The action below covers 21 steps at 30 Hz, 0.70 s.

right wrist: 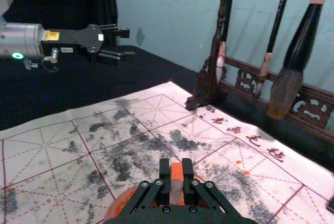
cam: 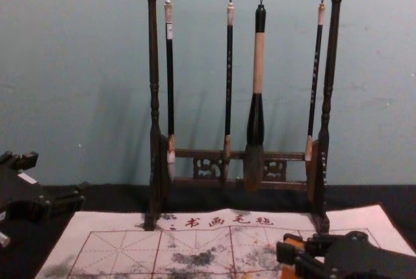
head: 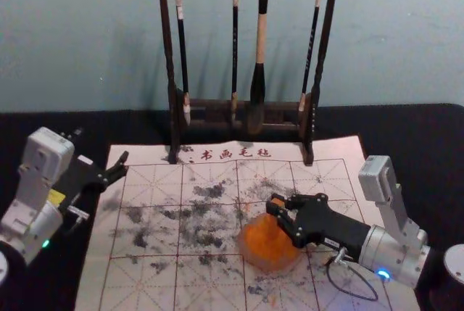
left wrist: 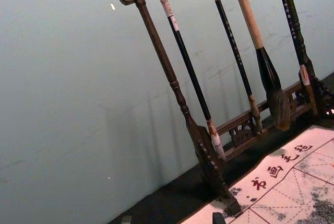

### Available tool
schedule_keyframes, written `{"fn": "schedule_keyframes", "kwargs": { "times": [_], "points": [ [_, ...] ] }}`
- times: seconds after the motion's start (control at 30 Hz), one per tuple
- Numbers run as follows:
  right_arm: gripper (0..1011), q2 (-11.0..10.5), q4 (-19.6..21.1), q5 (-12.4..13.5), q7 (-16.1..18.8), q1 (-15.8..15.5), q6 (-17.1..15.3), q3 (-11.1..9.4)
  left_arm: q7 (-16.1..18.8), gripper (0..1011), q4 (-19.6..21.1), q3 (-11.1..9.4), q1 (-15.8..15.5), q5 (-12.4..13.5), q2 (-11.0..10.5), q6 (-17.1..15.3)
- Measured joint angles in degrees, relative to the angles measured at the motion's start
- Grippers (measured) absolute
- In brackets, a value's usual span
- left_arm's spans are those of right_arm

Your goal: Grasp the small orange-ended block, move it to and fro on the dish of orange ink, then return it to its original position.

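The right tool [right wrist: 177, 172] grips the orange-ended block [right wrist: 177, 185], with the ink dish [head: 246, 256] just below it. Grasping is done; the to-and-fro stroking seems the current stage, and the return remains. Well apart, the left tool [head: 123, 164] idles open.

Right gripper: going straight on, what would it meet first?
Likely the brush rack's left foot, across the felt; if the right gripper slopes down, the felt comes first. Depth is unclear.
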<state>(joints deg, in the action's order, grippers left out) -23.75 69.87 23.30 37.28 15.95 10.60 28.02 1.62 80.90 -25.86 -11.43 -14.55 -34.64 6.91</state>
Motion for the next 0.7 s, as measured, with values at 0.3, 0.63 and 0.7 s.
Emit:
{"fn": "schedule_keyframes", "kwargs": {
  "times": [0.3,0.63,0.7],
  "points": [
    [87,-0.7,0.7,-0.1,-0.7,-0.7,-0.6,-1.1,0.0,1001,0.0,0.0,0.0,0.0,0.0,0.0],
    [87,-2.0,3.5,0.4,-0.3,-2.6,-1.2,-1.9,0.0,1001,0.0,0.0,0.0,0.0,0.0,0.0],
    [88,-2.2,4.1,0.7,0.0,-3.0,-1.2,-1.9,0.0,1001,0.0,0.0,0.0,0.0,0.0,0.0]
  ]
}}
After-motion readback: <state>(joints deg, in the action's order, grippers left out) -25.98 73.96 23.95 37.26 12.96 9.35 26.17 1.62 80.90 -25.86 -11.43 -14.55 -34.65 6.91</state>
